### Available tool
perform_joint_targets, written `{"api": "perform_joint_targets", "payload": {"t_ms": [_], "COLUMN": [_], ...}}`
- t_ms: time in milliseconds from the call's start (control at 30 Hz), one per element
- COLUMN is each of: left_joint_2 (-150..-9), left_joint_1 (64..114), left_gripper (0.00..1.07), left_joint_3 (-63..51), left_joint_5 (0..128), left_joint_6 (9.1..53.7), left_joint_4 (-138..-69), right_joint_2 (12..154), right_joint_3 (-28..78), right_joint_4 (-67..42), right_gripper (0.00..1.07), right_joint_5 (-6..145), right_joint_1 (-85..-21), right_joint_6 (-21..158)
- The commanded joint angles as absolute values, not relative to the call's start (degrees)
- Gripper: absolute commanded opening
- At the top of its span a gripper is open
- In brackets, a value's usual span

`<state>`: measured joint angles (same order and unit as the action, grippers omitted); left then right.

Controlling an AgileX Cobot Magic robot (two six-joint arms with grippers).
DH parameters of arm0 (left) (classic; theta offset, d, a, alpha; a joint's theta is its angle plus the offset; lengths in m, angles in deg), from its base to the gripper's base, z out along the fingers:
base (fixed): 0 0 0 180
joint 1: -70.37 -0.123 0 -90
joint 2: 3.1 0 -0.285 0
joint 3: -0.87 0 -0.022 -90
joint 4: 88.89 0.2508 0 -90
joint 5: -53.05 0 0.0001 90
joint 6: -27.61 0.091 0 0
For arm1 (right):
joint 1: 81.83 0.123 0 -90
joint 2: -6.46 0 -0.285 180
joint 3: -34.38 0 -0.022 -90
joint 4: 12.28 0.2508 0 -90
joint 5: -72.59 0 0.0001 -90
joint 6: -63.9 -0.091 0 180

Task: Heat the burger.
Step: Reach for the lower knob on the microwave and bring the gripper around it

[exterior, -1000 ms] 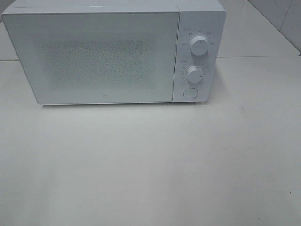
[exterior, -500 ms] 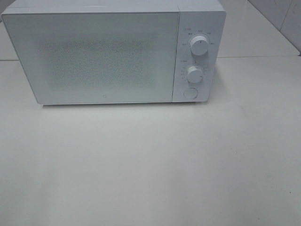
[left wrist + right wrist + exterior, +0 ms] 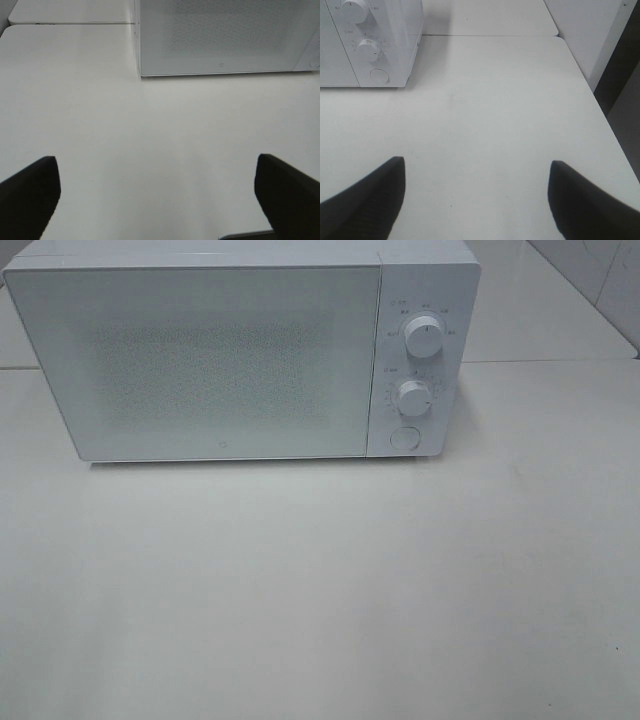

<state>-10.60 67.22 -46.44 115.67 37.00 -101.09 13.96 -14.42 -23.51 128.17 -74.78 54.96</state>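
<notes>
In front of the microwave point(image 3: 240, 350), the left gripper point(image 3: 156, 167) hangs over the bare white table point(image 3: 320, 590), its dark fingers point(image 3: 30, 195) spread wide and released, with nothing between them. The right gripper point(image 3: 477, 167) hangs the same way in front of the microwave's control side, jaws apart and empty. Farther back the microwave stands on the table with its door point(image 3: 200, 360) shut. The dotted window gives no view of the cavity, so what it holds cannot be told. To the door's right sit an upper knob point(image 3: 424, 337), a lower knob point(image 3: 413, 397) and a round button point(image 3: 403, 437). The burger shows in no view, so its place cannot be told.
</notes>
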Motion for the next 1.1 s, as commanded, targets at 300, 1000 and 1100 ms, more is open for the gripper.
{"api": "perform_joint_targets", "payload": {"t_ms": [300, 1000, 1100], "left_joint_2": [-9.1, -9.1, -9.1], "left_joint_1": [67.1, 67.1, 67.1], "left_gripper": [0.98, 0.98, 0.98], "left_joint_3": [-46.5, -46.5, -46.5], "left_joint_5": [114.9, 114.9, 114.9], "left_joint_6": [36.5, 36.5, 36.5], "left_joint_4": [-101.5, -101.5, -101.5], "right_joint_2": [12.6, 23.2, 26.7], "right_joint_3": [-14.4, -10.9, -10.9], "right_joint_4": [-23.7, -23.9, -24.0], "right_gripper": [0.74, 0.74, 0.74], "right_joint_5": [127.8, 116.0, 112.4], "right_joint_1": [-75.0, -75.0, -75.0], "right_joint_6": [55.2, 55.2, 55.2]}}
